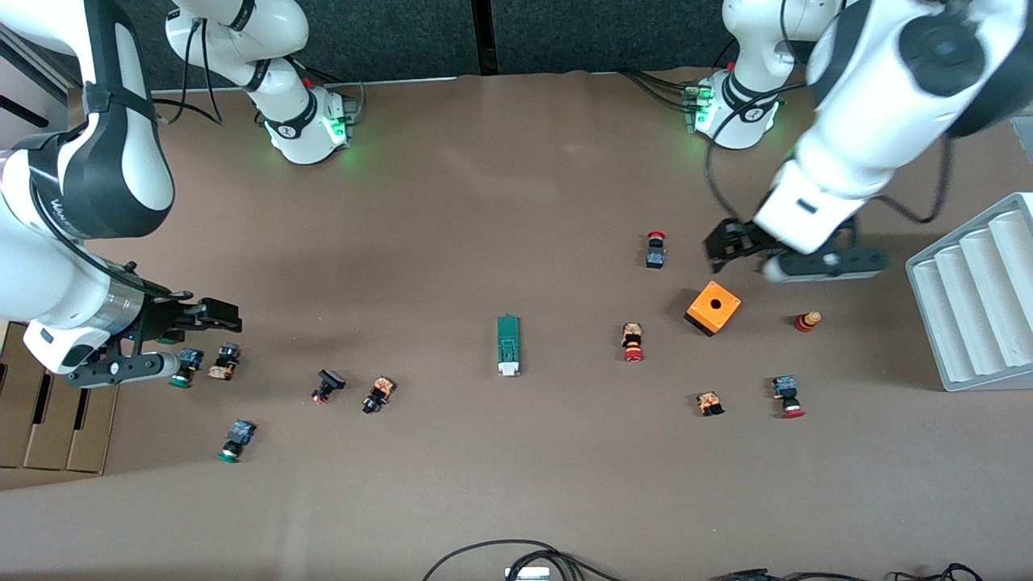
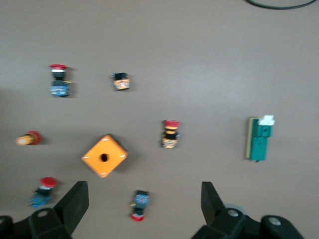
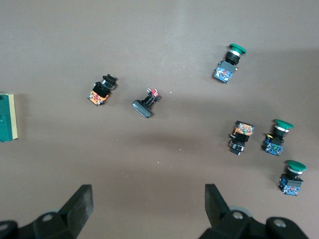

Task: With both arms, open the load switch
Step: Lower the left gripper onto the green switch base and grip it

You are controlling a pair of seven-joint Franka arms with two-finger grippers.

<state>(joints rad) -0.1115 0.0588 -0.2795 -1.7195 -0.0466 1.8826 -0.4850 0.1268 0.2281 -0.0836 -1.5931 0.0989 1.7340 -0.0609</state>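
- Front view: the load switch (image 1: 508, 345) lies flat in the middle of the brown table (image 1: 516, 202), with its white end pointing to the front camera. No gripper touches it.
- Front view: the left gripper (image 1: 736, 246) hangs over the table just beside the orange cube (image 1: 713, 307), toward the robot bases from it. Its fingers are spread and hold nothing.
- Front view: the right gripper (image 1: 211, 315) hangs at the right arm's end of the table, over a group of small push buttons with green caps (image 1: 185, 367). Its fingers are also apart and empty.
- Front view: a grey ribbed tray (image 1: 976, 290) stands at the left arm's end of the table. A red-capped button (image 1: 633, 342) lies between the load switch and the orange cube.
- Left wrist view: the two black fingers (image 2: 75, 203) stand wide apart, with a red-capped button on the table between them. The orange cube (image 2: 104, 156) and the load switch (image 2: 259, 138) are both seen, well apart from each other, and several red-capped buttons (image 2: 170, 133) lie around the cube.
- Right wrist view: the fingers (image 3: 79, 203) are spread and empty. Only one long side of the load switch (image 3: 8, 117) shows at the edge of the picture. Green-capped buttons (image 3: 229, 62) and a black button (image 3: 144, 103) lie on the table.
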